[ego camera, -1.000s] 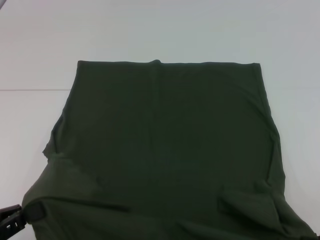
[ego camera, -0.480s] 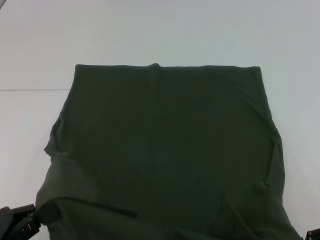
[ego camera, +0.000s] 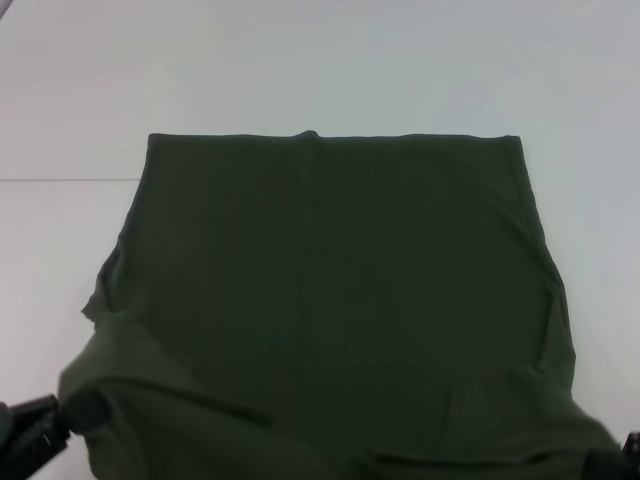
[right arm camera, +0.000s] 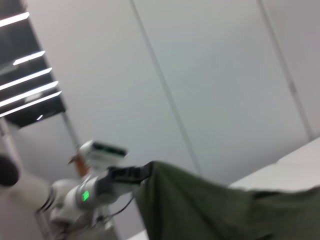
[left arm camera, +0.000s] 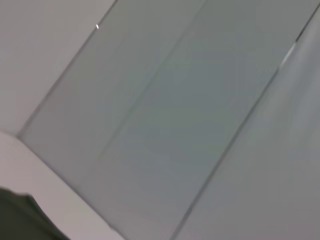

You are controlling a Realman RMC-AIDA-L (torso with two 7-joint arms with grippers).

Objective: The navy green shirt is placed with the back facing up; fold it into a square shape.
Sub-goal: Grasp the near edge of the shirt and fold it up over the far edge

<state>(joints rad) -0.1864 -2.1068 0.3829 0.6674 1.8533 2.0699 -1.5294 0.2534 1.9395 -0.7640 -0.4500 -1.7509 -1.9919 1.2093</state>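
The navy green shirt [ego camera: 330, 290] lies spread on the white table [ego camera: 320, 70], its far edge straight. Its near edge is lifted off the table at both corners. My left gripper [ego camera: 62, 415], at the near left, is shut on the shirt's near left corner. The right wrist view shows that same left gripper [right arm camera: 142, 172] farther off, pinching the raised shirt [right arm camera: 200, 210]. My right gripper [ego camera: 612, 464] shows only as a dark tip at the near right, where the shirt's other corner runs up to it. A small piece of the shirt [left arm camera: 20, 220] appears in the left wrist view.
White table surface surrounds the shirt on the far, left and right sides. A faint seam [ego camera: 60, 180] crosses the table at the left. Walls with panel lines [left arm camera: 190, 100] fill the left wrist view.
The shirt's far edge has slid a little toward me. The right gripper has come into view at the near right, and the near right fold has smoothed out.
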